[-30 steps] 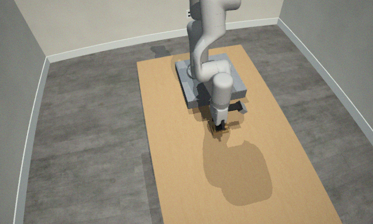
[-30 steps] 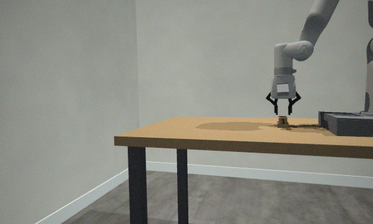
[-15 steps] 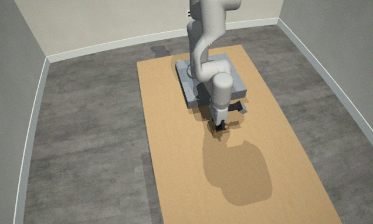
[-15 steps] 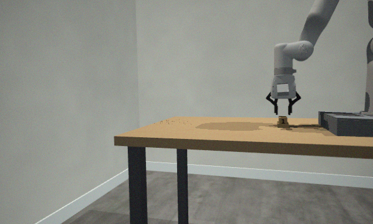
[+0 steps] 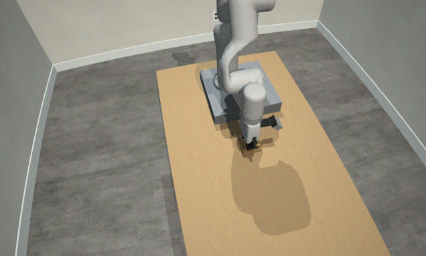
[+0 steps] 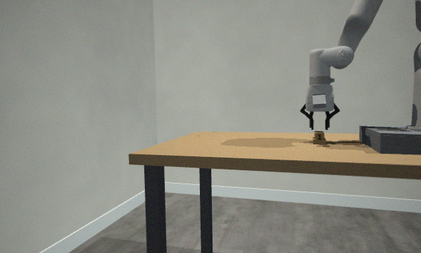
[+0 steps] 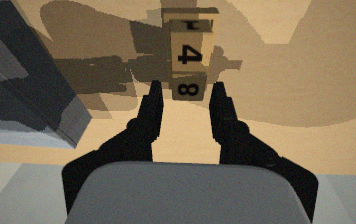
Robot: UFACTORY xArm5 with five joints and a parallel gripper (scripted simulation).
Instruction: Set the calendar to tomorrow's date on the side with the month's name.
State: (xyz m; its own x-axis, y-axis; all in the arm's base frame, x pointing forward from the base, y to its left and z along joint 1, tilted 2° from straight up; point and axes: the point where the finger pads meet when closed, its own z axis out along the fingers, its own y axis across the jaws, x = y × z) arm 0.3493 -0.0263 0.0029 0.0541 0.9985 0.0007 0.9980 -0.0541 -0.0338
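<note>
The small wooden calendar (image 6: 319,140) stands on the table just in front of the robot's base. In the wrist view, a cube (image 7: 188,90) with 8 on its top face lies nearest, and a cube (image 7: 190,54) with 4 on top sits right behind it. A further wooden part (image 7: 190,20) with a dark mark lies beyond them. From the side, a face showing 1 is visible. My gripper (image 6: 319,124) hangs straight above the calendar, clear of it, with its fingers half open and nothing between them. It also shows in the wrist view (image 7: 186,89) and in the overhead view (image 5: 252,144).
The grey robot base plate (image 5: 239,90) lies close behind the calendar, and it also shows at the left of the wrist view (image 7: 30,100). The arm casts a large shadow (image 5: 271,197) on the wooden table in front.
</note>
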